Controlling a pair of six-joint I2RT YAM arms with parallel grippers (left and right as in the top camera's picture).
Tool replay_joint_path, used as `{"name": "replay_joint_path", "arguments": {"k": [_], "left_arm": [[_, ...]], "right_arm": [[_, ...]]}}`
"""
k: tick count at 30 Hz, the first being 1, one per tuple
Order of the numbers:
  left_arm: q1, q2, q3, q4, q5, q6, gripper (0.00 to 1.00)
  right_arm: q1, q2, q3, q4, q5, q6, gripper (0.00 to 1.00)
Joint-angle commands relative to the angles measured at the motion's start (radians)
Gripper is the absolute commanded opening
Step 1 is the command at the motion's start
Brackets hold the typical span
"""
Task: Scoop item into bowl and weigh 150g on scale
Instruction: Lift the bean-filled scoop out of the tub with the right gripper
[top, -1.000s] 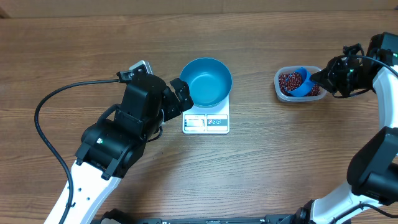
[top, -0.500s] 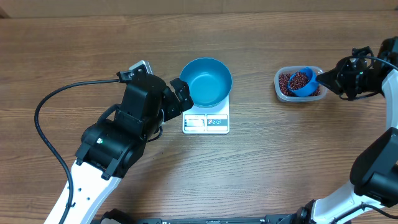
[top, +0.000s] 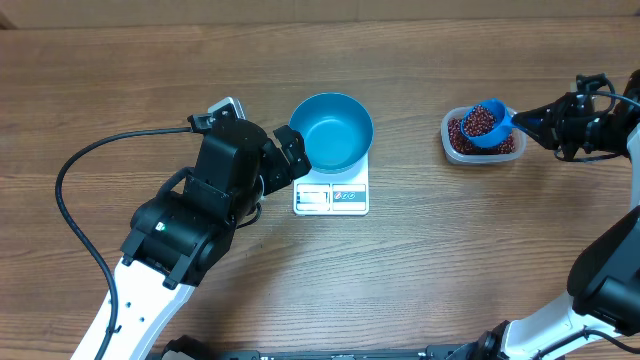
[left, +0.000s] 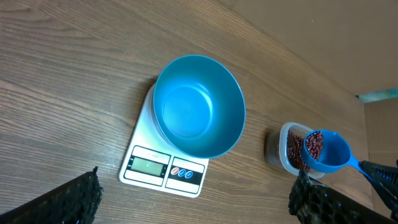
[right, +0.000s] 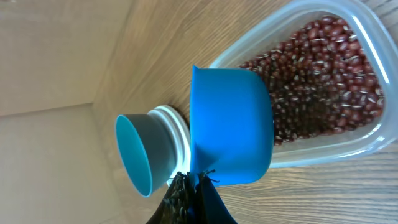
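while the right gripper (top: 552, 127) is clenching tight on the handle of the small bright-blue scoop (top: 488, 124), it is reaching in from the right edge of the wooden table (top: 420, 270); the scoop is hanging over the clear plastic tub (top: 447, 128), its cup heaped with dark red-brown beans (top: 482, 118); more of the same beans are lying in the tub beneath it, and in the right wrist view the cup's blue underside is covering the near end of that tub; well apart to the left, the teal-blue bowl (top: 332, 130) is sitting on the white digital scale (top: 332, 199), overhanging the platform so that only the front strip with the display window (left: 148, 167) and the buttons is showing; the left gripper (top: 288, 157) is hovering released just beside the bowl's left rim, its two dark fingers (left: 69, 200) spreading wide at the bottom corners of the left wrist view, gripping nothing; a black cable (top: 72, 180) is looping across the table behind the left arm.
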Motion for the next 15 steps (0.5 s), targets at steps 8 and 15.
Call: {"name": "replay_joint_path", "arguments": {"k": [8,15], "left_arm": [[-0.001,-0.007,0.019,0.003,-0.016,0.019,1.0],[-0.001,-0.007,0.019,0.003,-0.016,0.019,1.0]], "right_arm": [[-0.026,0.005,0.005,-0.003,-0.143,-0.054,0.04],[-0.051,0.005,0.005,-0.02,-0.186,-0.083,0.04]]}}
